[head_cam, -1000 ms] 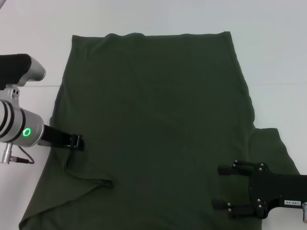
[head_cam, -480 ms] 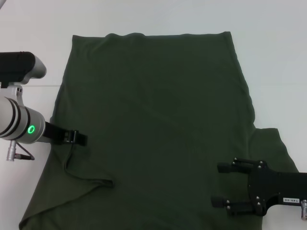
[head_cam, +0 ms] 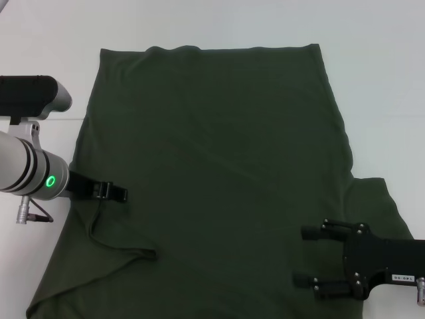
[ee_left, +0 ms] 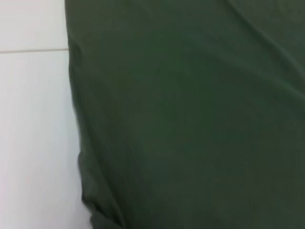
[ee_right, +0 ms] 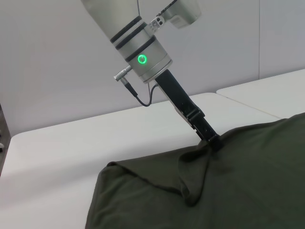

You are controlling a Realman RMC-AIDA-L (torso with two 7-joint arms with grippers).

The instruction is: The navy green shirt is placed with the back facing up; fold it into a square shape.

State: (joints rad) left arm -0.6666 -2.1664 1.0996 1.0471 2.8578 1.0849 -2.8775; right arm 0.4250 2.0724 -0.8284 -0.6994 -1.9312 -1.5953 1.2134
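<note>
Our left gripper [head_cam: 118, 194] pinches a raised peak of the navy green shirt [head_cam: 219, 173] at the garment's left edge, its dark fingers closed on the fabric; the right wrist view shows the cloth [ee_right: 214, 191] drawn up to the fingertips [ee_right: 213, 139], with a slack fold hanging just below them. We see the shirt spread back-up across the white table [head_cam: 372, 80], filling most of the head view, its straight far edge lying flat and its near left portion creased where a loose fold runs toward the near corner. A short sleeve juts out on the right side, near our right gripper [head_cam: 307, 259], which hovers over the shirt's near right part with its two black fingers spread apart and nothing between them. The left arm's silver wrist, with a glowing green ring [head_cam: 50, 181], sits over the table just outside the shirt's left edge. From the left wrist view we see only plain olive fabric [ee_left: 190, 119] beside the bare tabletop [ee_left: 33, 119], with a thin seam line crossing the white surface. Whether the right fingers touch the cloth we cannot tell
</note>
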